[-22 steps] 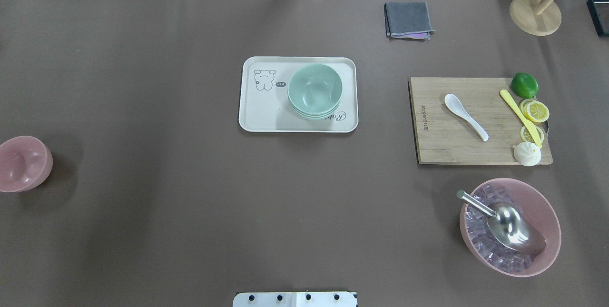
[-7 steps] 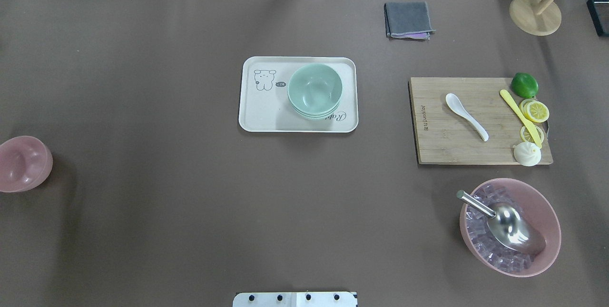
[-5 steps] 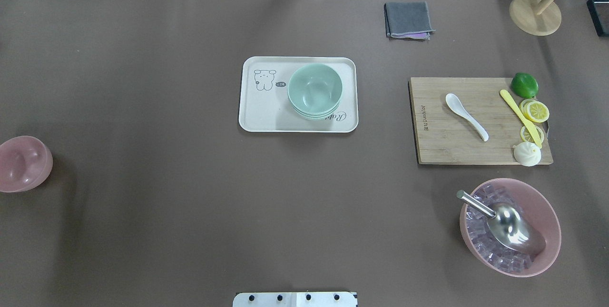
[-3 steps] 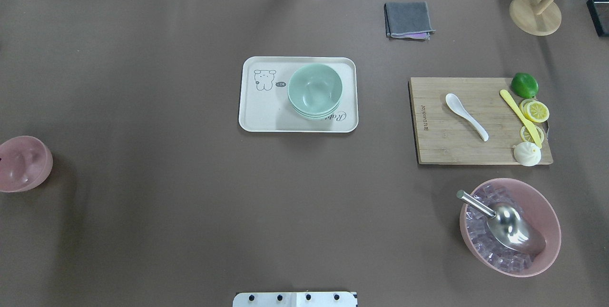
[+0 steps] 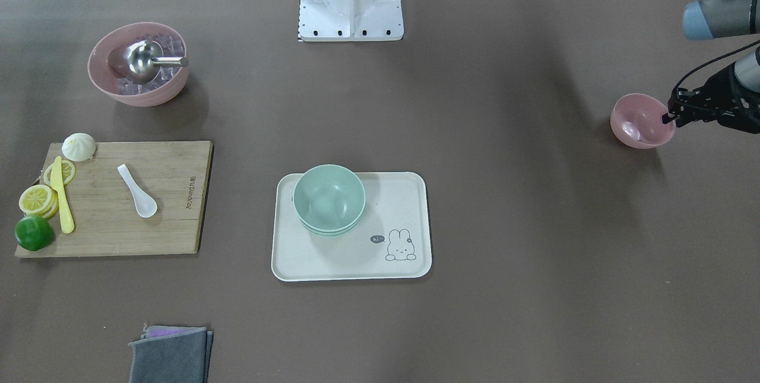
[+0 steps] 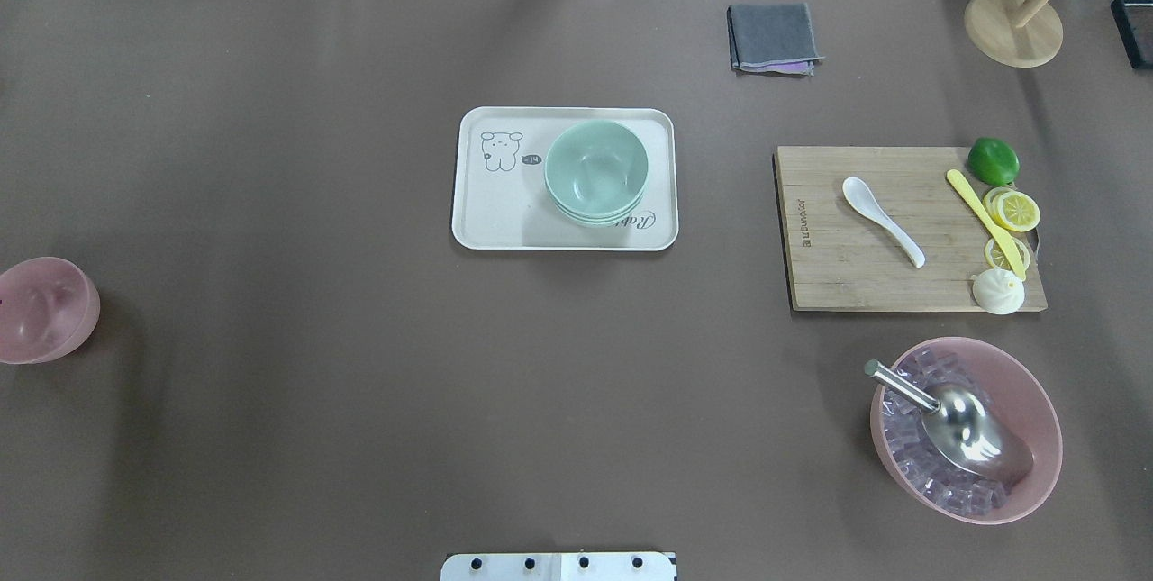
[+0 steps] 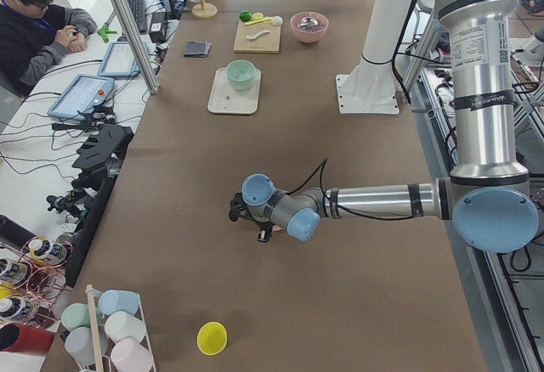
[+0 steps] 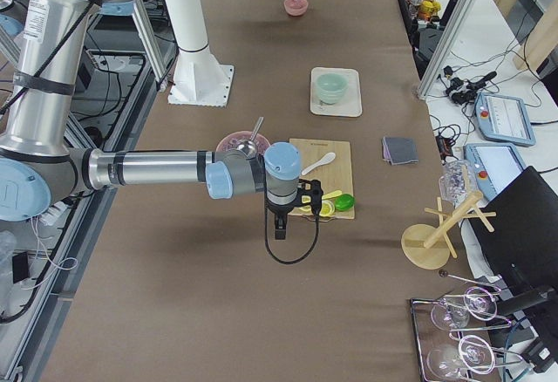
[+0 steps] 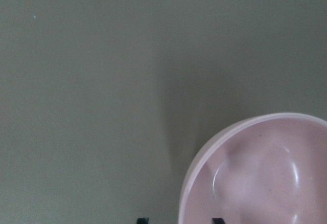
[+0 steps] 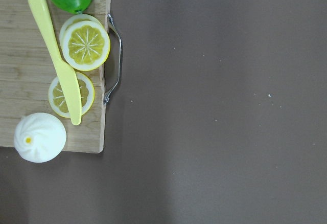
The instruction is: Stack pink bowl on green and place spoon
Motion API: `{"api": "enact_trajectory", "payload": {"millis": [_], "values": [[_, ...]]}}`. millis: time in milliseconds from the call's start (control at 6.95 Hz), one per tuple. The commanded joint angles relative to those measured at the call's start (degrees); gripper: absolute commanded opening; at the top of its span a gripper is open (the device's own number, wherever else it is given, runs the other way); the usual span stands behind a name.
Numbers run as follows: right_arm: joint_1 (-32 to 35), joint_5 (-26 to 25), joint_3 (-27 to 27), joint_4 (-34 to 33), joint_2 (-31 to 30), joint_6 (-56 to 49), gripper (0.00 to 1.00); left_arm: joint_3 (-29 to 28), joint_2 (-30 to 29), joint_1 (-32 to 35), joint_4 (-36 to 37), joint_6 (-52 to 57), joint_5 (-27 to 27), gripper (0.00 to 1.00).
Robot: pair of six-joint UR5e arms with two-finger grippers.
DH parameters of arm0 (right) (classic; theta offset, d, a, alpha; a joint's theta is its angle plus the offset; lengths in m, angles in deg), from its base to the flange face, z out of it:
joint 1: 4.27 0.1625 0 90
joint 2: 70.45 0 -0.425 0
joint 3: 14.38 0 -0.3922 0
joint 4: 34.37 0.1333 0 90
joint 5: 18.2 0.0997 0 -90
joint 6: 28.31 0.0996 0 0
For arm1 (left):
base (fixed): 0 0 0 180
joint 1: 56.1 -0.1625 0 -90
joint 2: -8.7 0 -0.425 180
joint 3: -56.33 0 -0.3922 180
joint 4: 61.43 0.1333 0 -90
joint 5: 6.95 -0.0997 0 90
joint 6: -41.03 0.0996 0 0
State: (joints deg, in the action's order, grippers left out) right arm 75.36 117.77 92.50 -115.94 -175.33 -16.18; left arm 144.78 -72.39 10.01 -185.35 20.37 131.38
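The small pink bowl (image 6: 40,309) stands upright at the table's far left; it also shows in the front-facing view (image 5: 640,122). My left gripper (image 5: 674,114) is at its outer rim. In the left wrist view the gripper (image 9: 180,221) is open, its two fingertips astride the bowl's rim (image 9: 245,124). The stacked green bowls (image 6: 596,168) stand on the cream tray (image 6: 495,212) at mid-table. The white spoon (image 6: 881,219) lies on the wooden cutting board (image 6: 838,279). My right gripper (image 8: 277,225) hangs over the table beside the board; I cannot tell if it is open or shut.
On the board's right edge are a lime (image 6: 993,160), lemon slices (image 6: 1013,210), a yellow knife (image 6: 984,221) and a bun (image 6: 998,291). A large pink bowl of ice with a metal scoop (image 6: 966,428) stands near it. A grey cloth (image 6: 773,37) and a wooden stand (image 6: 1013,27) are at the back.
The shadow next to the small pink bowl has spread a little. The bowl, the green bowls and the spoon have not moved.
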Motion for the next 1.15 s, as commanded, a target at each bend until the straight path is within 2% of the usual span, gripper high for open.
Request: {"api": "enact_trajectory", "payload": {"millis": [0,144,288,431,719,863,1007], "values": [[0.0,0.0,0.0,0.0,0.03,0.0,1.0,0.32,-0.21,-0.01,-0.1,-0.17,0.01,0.0],[0.0,0.0,0.0,0.0,0.03,0.0,1.0,0.84,-1.17,0.07,0.08,-0.26,0.88,0.0],[0.0,0.0,0.0,0.0,0.03,0.09,1.0,0.41,-3.35,0.25,1.12,-0.79,7.85,0.0],[0.0,0.08,0.0,0.0,0.12,0.09,1.0,1.36,-5.99,0.95,1.48,-5.58,9.57,0.0],[0.0,-0.09,0.0,0.0,1.26,0.61,1.0,3.56,-14.75,0.34,1.66,-22.06,9.42,0.0],[-0.09,-0.18,-0.09,-0.09,2.13,2.01,1.0,4.53,-19.67,-0.97,4.53,-27.63,9.42,0.0],[-0.26,-0.27,-0.18,-0.09,3.45,3.24,1.0,7.24,-25.29,-2.2,11.78,-31.25,8.98,0.0]]}}
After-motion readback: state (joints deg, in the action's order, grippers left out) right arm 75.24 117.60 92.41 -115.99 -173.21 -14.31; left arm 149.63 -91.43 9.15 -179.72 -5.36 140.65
